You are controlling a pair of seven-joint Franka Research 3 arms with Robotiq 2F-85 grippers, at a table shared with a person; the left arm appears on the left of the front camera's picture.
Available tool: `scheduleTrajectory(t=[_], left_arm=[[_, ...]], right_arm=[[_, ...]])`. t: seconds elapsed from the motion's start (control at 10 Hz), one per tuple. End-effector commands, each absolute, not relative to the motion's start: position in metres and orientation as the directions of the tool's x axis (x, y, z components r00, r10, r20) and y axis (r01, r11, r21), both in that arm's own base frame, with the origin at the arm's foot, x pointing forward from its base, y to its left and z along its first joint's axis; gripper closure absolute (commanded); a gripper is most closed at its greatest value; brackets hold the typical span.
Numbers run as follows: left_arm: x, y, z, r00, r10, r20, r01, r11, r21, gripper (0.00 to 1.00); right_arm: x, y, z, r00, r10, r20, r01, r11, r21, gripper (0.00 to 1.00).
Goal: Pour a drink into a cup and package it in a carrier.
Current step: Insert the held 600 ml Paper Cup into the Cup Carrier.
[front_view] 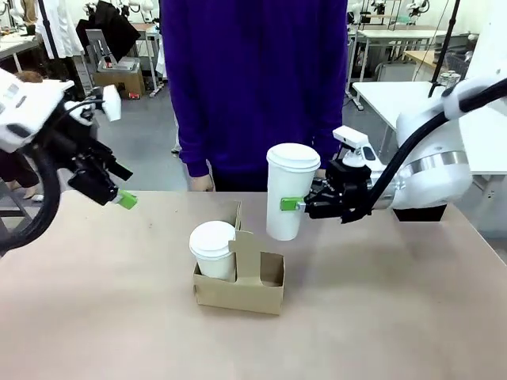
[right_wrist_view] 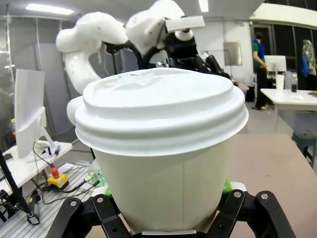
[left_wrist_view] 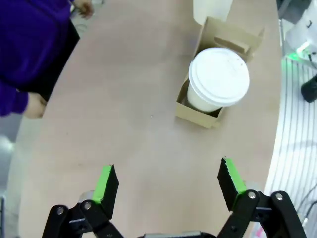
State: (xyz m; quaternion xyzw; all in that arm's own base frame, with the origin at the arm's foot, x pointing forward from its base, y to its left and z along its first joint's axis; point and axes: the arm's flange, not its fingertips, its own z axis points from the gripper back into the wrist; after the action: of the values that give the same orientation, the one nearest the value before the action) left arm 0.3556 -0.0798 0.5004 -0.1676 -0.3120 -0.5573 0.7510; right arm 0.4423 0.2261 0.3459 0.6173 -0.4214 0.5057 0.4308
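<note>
"Starting nearest us, what sits on the table (front_view: 396, 332)?"

"The carrier (front_view: 238, 291) — brown cardboard, with its centre handle panel upright. A shorter white lidded cup (front_view: 212, 249) stands in its left slot, and the right slot is free."

"And the left gripper (left_wrist_view: 167, 171)?"

"Its jaws are spread wide and hold nothing. It is up over the table's left part, well apart from the carrier."

"Where is the tall white cup (front_view: 287, 194)?"

"The right gripper (front_view: 295, 204) has it clamped around the middle, lid on, with the green pads against its sides. It hangs upright, clear of the table, just behind the carrier's right side — whether it is squarely over the free slot I can't tell from this angle."

"Farther back?"

"A person in a purple top (front_view: 253, 79) stands at the far edge, one hand (front_view: 200, 182) near the table's rim."
</note>
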Motion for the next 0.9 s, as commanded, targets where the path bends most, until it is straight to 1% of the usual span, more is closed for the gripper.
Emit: scheduleTrajectory(t=[0.0, 0.1, 0.4, 0.6, 0.7, 0.8], left_arm=[[0.353, -0.056, 0.478, 0.03, -0.678, 0.735, 0.954, 0.238, 0.181, 0.0], [0.353, -0.044, 0.471, -0.037, -0.668, 0.743, 0.96, 0.181, 0.211, 0.0], [0.361, -0.018, 0.449, -0.089, -0.686, 0.722, 0.967, 0.113, 0.227, 0.0], [0.364, -0.008, 0.438, -0.04, -0.709, 0.704, 0.964, 0.158, 0.213, 0.0], [0.371, -0.013, 0.46, -0.069, -0.698, 0.713, 0.965, 0.134, 0.225, 0.0], [0.371, -0.013, 0.46, -0.069, -0.698, 0.713, 0.965, 0.134, 0.225, 0.0]], right_arm=[[0.433, 0.237, 0.337, 0.126, -0.134, 0.983, -0.95, -0.3, 0.081, 0.2], [0.428, 0.239, 0.332, 0.129, -0.13, 0.983, -0.946, -0.312, 0.083, 0.2], [0.416, 0.245, 0.318, 0.168, -0.137, 0.976, -0.927, -0.359, 0.109, 0.2], [0.413, 0.245, 0.306, 0.162, -0.138, 0.977, -0.932, -0.348, 0.105, 0.2], [0.412, 0.246, 0.299, 0.155, -0.12, 0.981, -0.934, -0.342, 0.106, 0.2], [0.415, 0.246, 0.293, 0.146, -0.115, 0.983, -0.935, -0.342, 0.099, 0.2]])
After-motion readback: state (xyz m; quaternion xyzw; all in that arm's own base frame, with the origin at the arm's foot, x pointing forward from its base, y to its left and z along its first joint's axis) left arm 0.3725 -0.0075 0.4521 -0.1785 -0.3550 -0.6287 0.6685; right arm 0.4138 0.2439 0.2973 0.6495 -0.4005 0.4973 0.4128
